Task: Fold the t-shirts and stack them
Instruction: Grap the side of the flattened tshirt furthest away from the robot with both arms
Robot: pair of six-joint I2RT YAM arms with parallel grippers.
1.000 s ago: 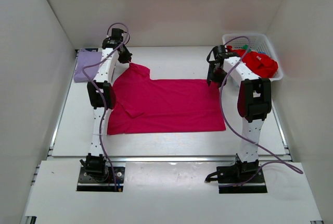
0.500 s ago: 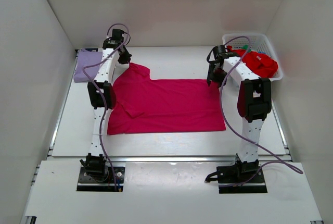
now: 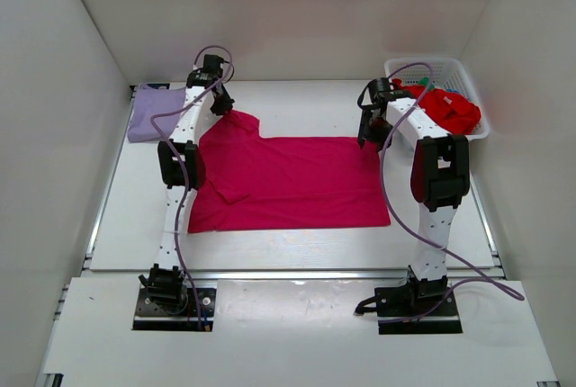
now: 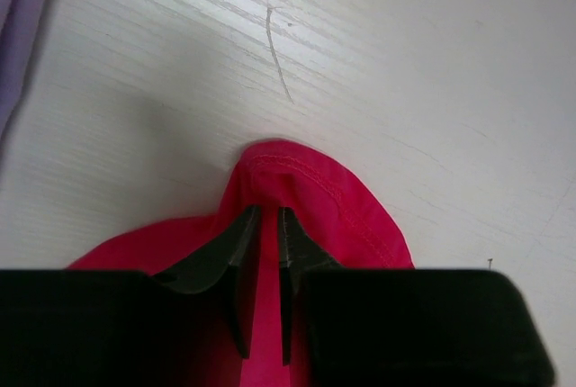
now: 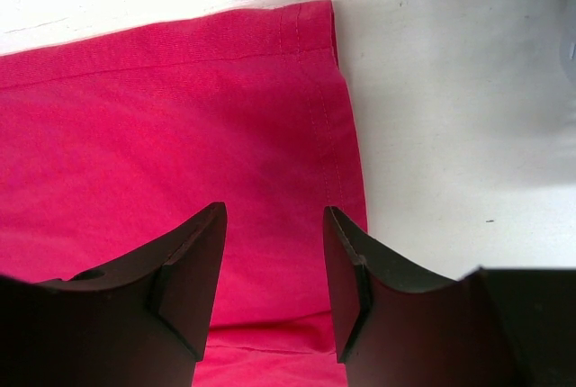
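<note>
Lavender cloth came first: the lavender t-shirt (image 3: 148, 112) lay folded at the upper left of the top view, against the far left edge of the white bench (image 3: 297, 247), and its edge showed as a pale strip in the upper left corner of the left wrist view (image 4: 18, 9). Just to its right, the left tool (image 3: 229, 110) was down on the upper left tip of the magenta t-shirt (image 3: 297, 180). In the left wrist view the tool (image 4: 265, 225) stood narrow, its two dark fingers (image 4: 225, 252) slightly apart over a raised fold of the sleeve hem, and the pink cloth (image 4: 342, 216) bulged around the tips. The magenta t-shirt was spread flat across the middle of the bench, between the two arms, with one sleeve folded in near its left side. Further right, the right tool (image 3: 369, 139) sat over the shirt's upper right corner. In the right wrist view that tool (image 5: 274, 216) was wide, its fingers (image 5: 193, 261) apart with nothing between them and the hemmed corner of the cloth (image 5: 135, 135) below; whether the tips touched the cloth could not be told. At the upper right, the white lattice basket (image 3: 468, 76) held the bunched red t-shirt (image 3: 450, 108), with a bit of green cloth (image 3: 423, 82) beside it.
</note>
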